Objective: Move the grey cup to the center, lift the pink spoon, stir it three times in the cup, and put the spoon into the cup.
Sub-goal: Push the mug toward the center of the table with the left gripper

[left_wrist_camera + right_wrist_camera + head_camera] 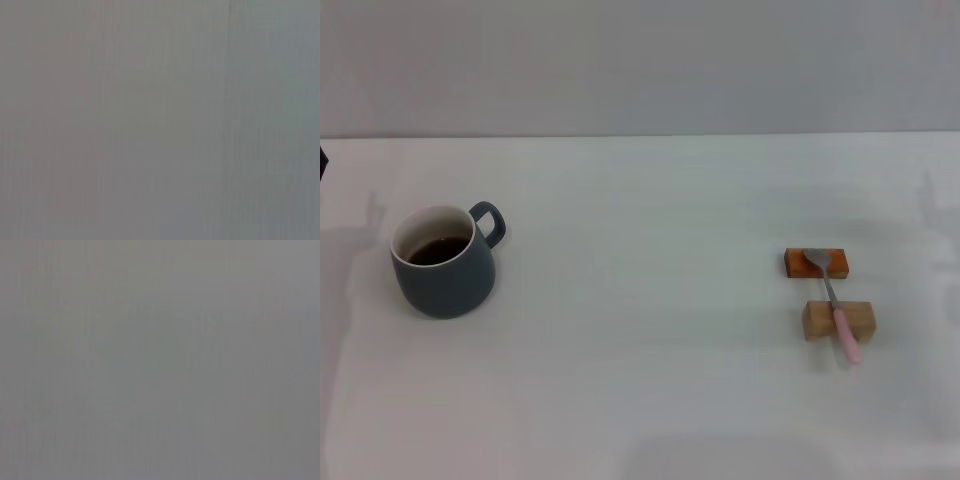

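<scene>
- The cup [442,263] sits at the left of my head view, a little above mid-height, upright on the table [640,400]. Its handle points to the upper right, and dark liquid shows inside the white interior.
- The spoon [832,303] lies well apart from it, at the right of the frame. Its metal bowl rests on the orange block [792,263] and its neck crosses the wooden block [860,319] — the pink handle overhangs that block toward the lower right and ends above the table.
- The orange block is the upper one, the wooden block just below it, with a narrow strip of table between them.
- Neither gripper shows in the head view, so I cannot tell whether either one's fingers are apart or together.
- Both wrist views give me only a flat grey field — no fingers, no objects.
- A plain grey wall [640,60] runs across the top of the head view behind the table's far edge.
</scene>
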`<state>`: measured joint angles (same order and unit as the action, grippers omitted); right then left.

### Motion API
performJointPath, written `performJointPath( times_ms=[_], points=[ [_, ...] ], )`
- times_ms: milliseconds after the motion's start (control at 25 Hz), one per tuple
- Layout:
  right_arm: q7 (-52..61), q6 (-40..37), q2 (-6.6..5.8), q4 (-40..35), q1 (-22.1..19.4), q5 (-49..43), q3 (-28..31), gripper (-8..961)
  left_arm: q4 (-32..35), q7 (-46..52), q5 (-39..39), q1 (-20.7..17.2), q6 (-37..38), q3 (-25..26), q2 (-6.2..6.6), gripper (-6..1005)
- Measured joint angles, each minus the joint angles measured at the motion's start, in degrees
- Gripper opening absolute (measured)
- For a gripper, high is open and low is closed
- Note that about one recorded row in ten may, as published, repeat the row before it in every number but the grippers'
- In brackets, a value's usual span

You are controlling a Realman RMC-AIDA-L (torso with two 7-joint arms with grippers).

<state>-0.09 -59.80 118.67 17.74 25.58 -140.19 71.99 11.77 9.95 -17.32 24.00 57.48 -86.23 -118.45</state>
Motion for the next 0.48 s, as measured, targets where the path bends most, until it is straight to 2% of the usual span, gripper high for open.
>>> performJointPath(
  times_ms=[480],
  points=[
    [0.00, 0.05, -0.02, 0.01, 0.12, 0.01, 0.00, 622, 0.01, 0.30, 0.00, 0.03, 0.00, 0.26, 0.01, 741]
  ],
)
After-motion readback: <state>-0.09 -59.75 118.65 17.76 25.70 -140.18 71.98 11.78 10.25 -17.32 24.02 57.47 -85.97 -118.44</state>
